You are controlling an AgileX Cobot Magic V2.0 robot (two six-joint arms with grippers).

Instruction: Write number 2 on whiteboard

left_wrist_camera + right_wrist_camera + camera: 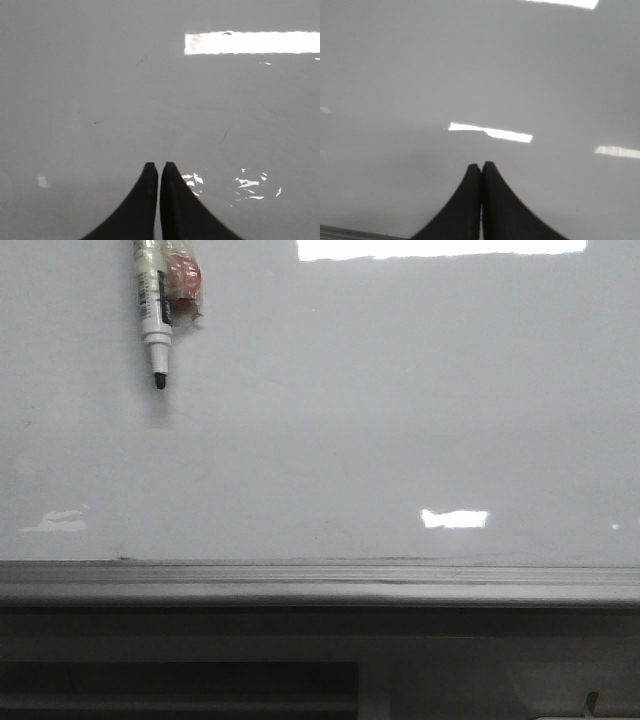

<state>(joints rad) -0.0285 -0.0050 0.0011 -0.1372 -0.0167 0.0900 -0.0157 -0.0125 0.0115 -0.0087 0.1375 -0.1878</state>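
Observation:
The whiteboard [350, 440] fills the front view, glossy pale grey with bright light reflections; its grey metal rail edge [320, 580] runs along the near side. No strokes of the number 2 show on it. A white marker pen with a black tip [153, 310] lies at the far left of the board, tip pointing toward me, beside a clear wrapped red thing [183, 282]. Neither gripper shows in the front view. My left gripper [159, 165] is shut and empty over bare board. My right gripper [481, 165] is shut and empty over bare board near the rail.
Faint old smudges and short dark marks [225, 135] show on the board in the left wrist view. Below the rail is a dark recess in the robot's base [180, 685].

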